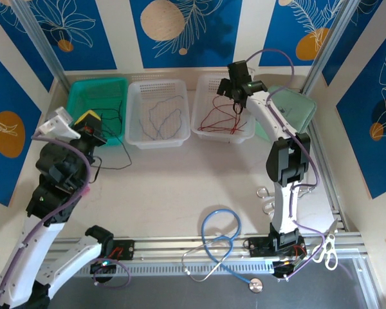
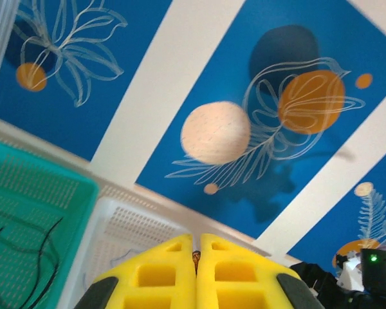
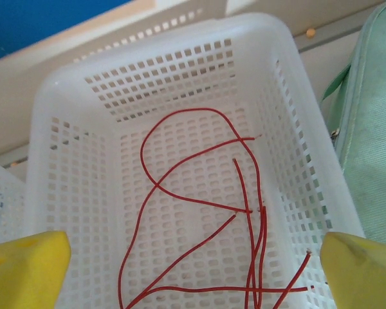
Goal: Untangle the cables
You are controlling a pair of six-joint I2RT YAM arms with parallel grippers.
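– checking the right side first. what does the right gripper (image 1: 237, 90) show?
– released. in its wrist view the right gripper (image 3: 194, 270) has its yellow pads (image 3: 26, 267) at opposite edges of the picture, wide apart, with nothing held between them. it hangs above the right white basket (image 1: 244, 136).
– contents of that basket?
– the red cables (image 3: 199, 212): several thin strands, looped and crossing one another on the perforated floor.
– the other cables?
– the grey-blue cable (image 1: 164, 116) lies in loose curves inside the middle white basket (image 1: 138, 138). the black cable (image 1: 116, 112) sits in the teal basket (image 1: 83, 87), and one strand runs over the front rim onto the table (image 1: 180, 187).
– left side?
– the left gripper (image 1: 87, 120) is clenched. in its wrist view the left gripper (image 2: 196, 257) has both yellow pads (image 2: 156, 275) meeting along a single seam. whether anything is pinched in that seam cannot be told. it sits at the front right corner of the teal basket, pointing toward the back wall.
– anything else on the surface?
– a stethoscope (image 1: 220, 235) with blue tubing lies at the near edge of the table, between the two arm bases. a mint-green case (image 1: 299, 109) lies just beside the right white basket, on its right.
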